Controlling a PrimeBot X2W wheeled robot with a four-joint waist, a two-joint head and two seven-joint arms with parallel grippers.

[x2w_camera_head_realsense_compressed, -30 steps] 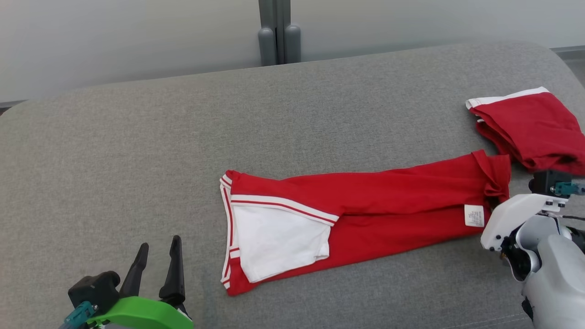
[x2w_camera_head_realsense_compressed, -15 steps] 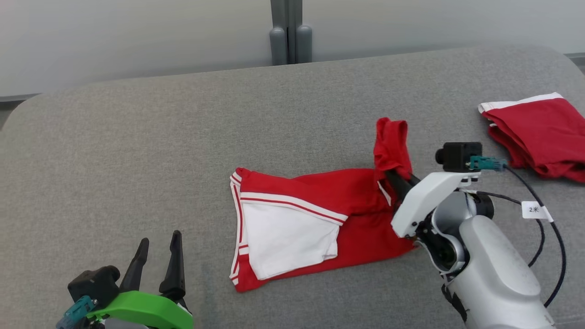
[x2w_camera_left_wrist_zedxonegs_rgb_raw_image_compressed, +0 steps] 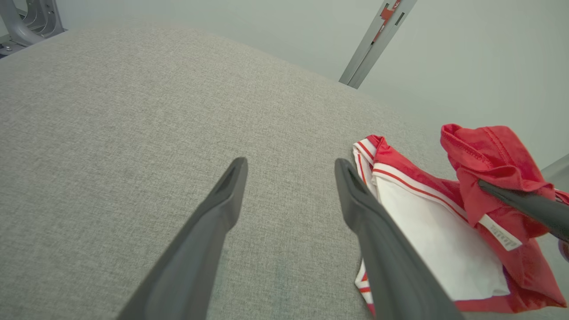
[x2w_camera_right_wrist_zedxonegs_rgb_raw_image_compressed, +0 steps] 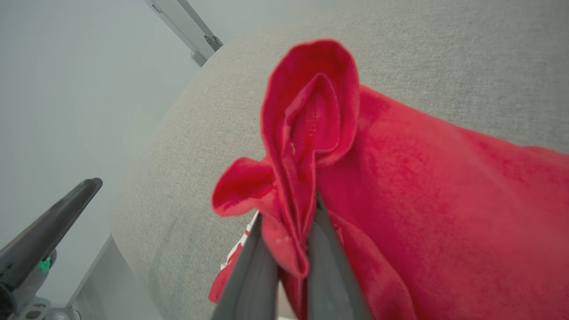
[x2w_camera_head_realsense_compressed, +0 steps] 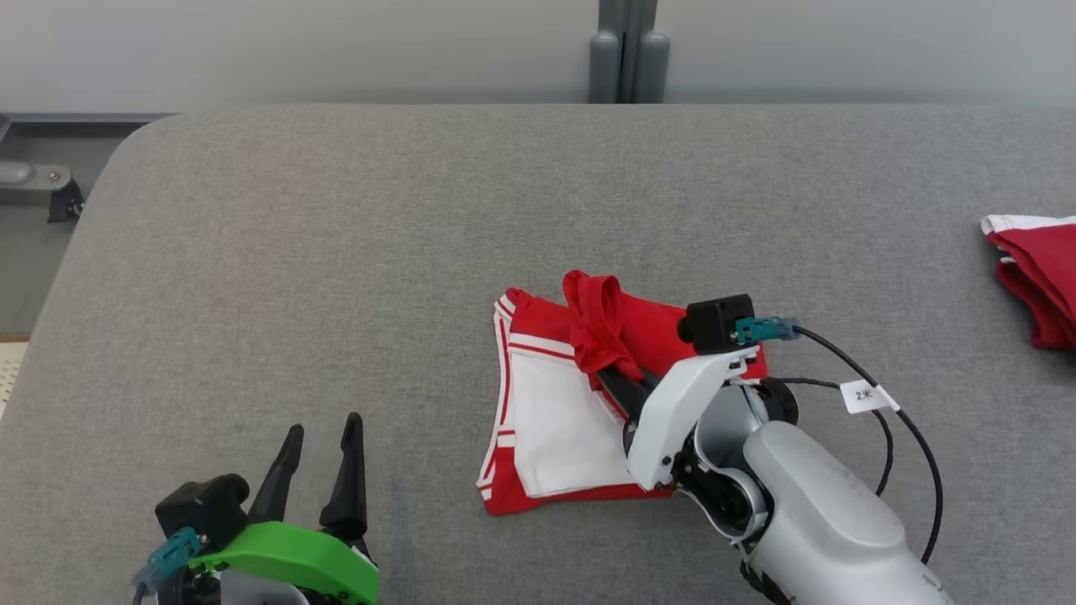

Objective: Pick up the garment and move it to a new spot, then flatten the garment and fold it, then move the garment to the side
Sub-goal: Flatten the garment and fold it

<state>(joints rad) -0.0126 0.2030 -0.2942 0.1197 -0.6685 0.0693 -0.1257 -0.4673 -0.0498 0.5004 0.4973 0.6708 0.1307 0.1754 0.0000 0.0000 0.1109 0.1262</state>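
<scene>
The garment (x2w_camera_head_realsense_compressed: 538, 420), red with white panel and striped trim, lies mid-table on the grey cloth surface (x2w_camera_head_realsense_compressed: 336, 252). My right gripper (x2w_camera_head_realsense_compressed: 607, 371) is shut on the garment's bunched red end and holds it lifted above the white panel, so the red body is doubled back under it. The right wrist view shows the red fold (x2w_camera_right_wrist_zedxonegs_rgb_raw_image_compressed: 311, 120) pinched between the two fingers of that gripper (x2w_camera_right_wrist_zedxonegs_rgb_raw_image_compressed: 291, 224). Down at the lower left, away from the cloth, my left gripper (x2w_camera_head_realsense_compressed: 322, 424) stands open and holds nothing. In the left wrist view the left gripper (x2w_camera_left_wrist_zedxonegs_rgb_raw_image_compressed: 290, 163) hovers over bare table, the garment (x2w_camera_left_wrist_zedxonegs_rgb_raw_image_compressed: 435, 218) to its right.
Another folded red piece (x2w_camera_head_realsense_compressed: 1034, 277) lies at the right edge of the table. The table's rounded left edge (x2w_camera_head_realsense_compressed: 92, 218) drops to the floor. A grey post (x2w_camera_head_realsense_compressed: 629, 59) stands behind the table. A black cable (x2w_camera_head_realsense_compressed: 904, 420) loops from the right wrist.
My right gripper has carried the garment's right end up and leftward, doubling the long red body over itself. The head camera has also shifted. The left gripper stays open in place.
</scene>
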